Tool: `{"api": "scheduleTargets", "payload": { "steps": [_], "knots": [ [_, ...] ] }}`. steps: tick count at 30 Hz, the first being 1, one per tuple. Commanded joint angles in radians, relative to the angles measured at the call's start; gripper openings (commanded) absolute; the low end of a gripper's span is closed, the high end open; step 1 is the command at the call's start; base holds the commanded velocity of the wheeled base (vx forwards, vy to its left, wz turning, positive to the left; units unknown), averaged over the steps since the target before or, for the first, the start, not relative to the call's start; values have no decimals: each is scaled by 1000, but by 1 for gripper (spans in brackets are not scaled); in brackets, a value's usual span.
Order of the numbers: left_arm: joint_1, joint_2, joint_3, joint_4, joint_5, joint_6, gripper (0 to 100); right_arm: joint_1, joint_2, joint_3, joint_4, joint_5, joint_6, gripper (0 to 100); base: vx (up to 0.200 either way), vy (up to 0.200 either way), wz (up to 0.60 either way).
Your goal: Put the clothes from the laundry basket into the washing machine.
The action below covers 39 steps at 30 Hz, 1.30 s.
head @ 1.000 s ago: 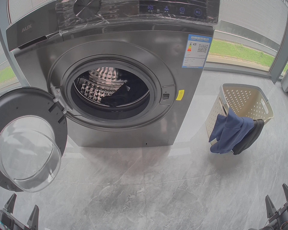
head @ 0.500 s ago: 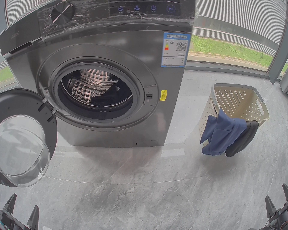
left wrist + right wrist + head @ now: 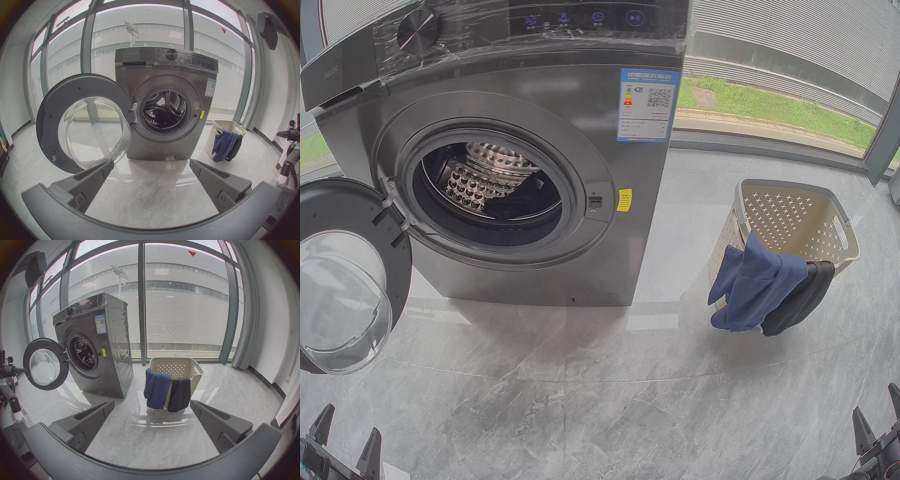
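From the head view, the washing machine point(image 3: 562, 94) stands on the grey floor point(image 3: 581, 400). Its round door point(image 3: 347, 275) is swung wide open to the robot's left. A dark cloth point(image 3: 531, 197) lies inside the drum. The laundry basket point(image 3: 800, 185) sits on the floor to the right of the machine, apart from it. A blue garment point(image 3: 753, 284) and a black garment point(image 3: 800, 300) hang side by side over the basket's near rim, the black one on the right. The left claw point(image 3: 351, 419) is low at the near left corner and the right claw point(image 3: 874, 400) is low at the near right corner. Both have their fingers spread and empty, well apart from the basket.

In the left wrist view, the left claw point(image 3: 151, 161) is wide open with nothing between its fingers, and it faces the washing machine point(image 3: 168, 72). The open door point(image 3: 84, 122) hangs beside the drum opening. The laundry basket point(image 3: 228, 124) stands farther off, with the blue garment point(image 3: 223, 143) and the black garment point(image 3: 236, 148) draped over its rim.

In the right wrist view, the right claw point(image 3: 151, 402) is also spread wide and holds nothing. It faces the laundry basket point(image 3: 176, 360). The blue garment point(image 3: 156, 390) and the black garment point(image 3: 179, 394) hang down the basket's front. The washing machine point(image 3: 115, 343) and its door point(image 3: 45, 363) stand off to one side.
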Motion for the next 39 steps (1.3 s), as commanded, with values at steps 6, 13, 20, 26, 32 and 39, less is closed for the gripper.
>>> {"api": "scheduleTargets", "payload": {
  "steps": [6, 13, 20, 26, 32, 39],
  "knots": [
    [-1, -9, 16, 0, 0, -4, 100, 0, -12, 18, -1, 0, -1, 100, 0, 0, -300],
    [-1, -9, 16, 0, -1, -3, 100, 0, -13, 18, -1, 0, -1, 100, 0, -114, 0],
    [-1, -9, 16, 0, -1, -3, 100, 0, -12, 18, -1, 0, -1, 100, 0, -200, 0],
    [-1, -9, 18, 0, -1, -6, 100, 0, -12, 18, -1, 0, -1, 100, 0, -133, 0],
    [0, -9, 16, 0, 0, -6, 100, 2, -13, 18, -1, 2, 0, 100, 0, 0, 0],
    [-1, -9, 16, 0, -1, 0, 100, 2, -13, 18, -1, 0, -1, 100, 0, -86, 0]
  ]
}}
